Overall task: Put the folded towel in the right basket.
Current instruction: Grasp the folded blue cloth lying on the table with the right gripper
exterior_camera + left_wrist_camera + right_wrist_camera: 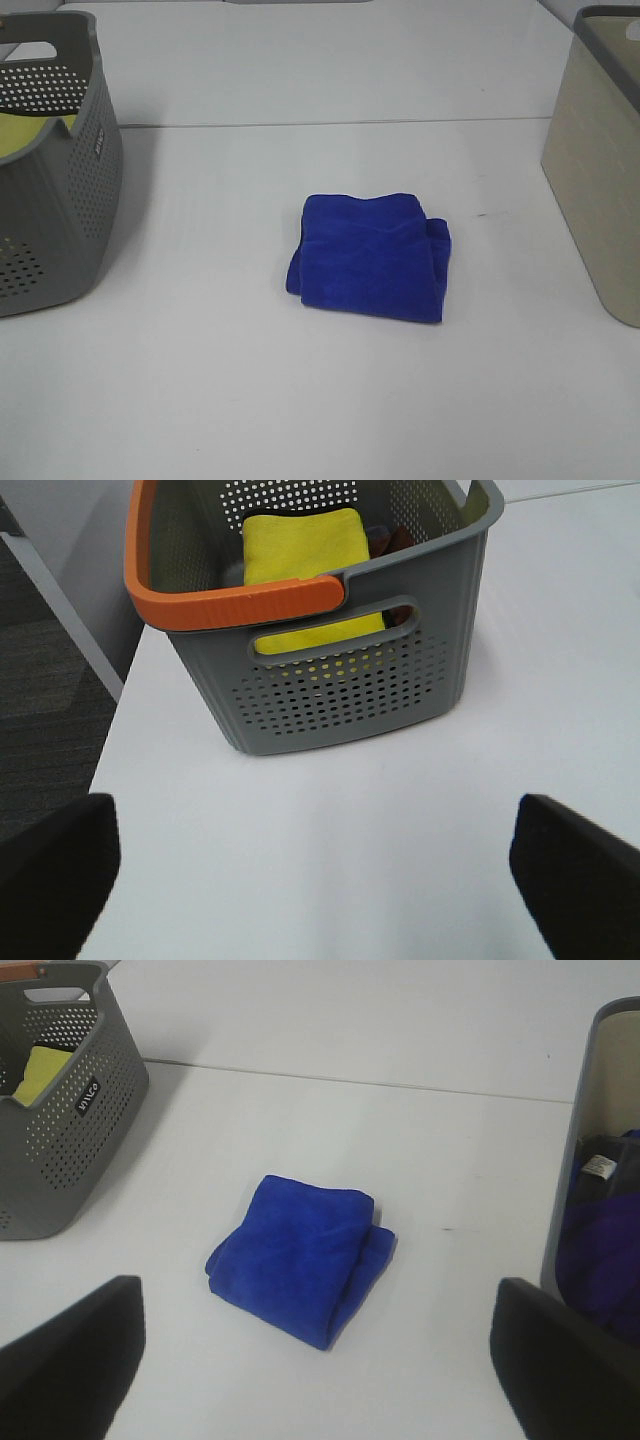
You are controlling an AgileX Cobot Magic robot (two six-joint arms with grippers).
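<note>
**Loose on the bench (pixel 200 400): the blue towel (pixel 370 258)**

It sits folded mid-bench, well apart from the beige basket (pixel 600 170) at the right edge and the grey perforated basket (pixel 60 200) at the left edge. The left tool (pixel 320 880) and right tool (pixel 320 1360) both stand spread apart, empty.
</note>
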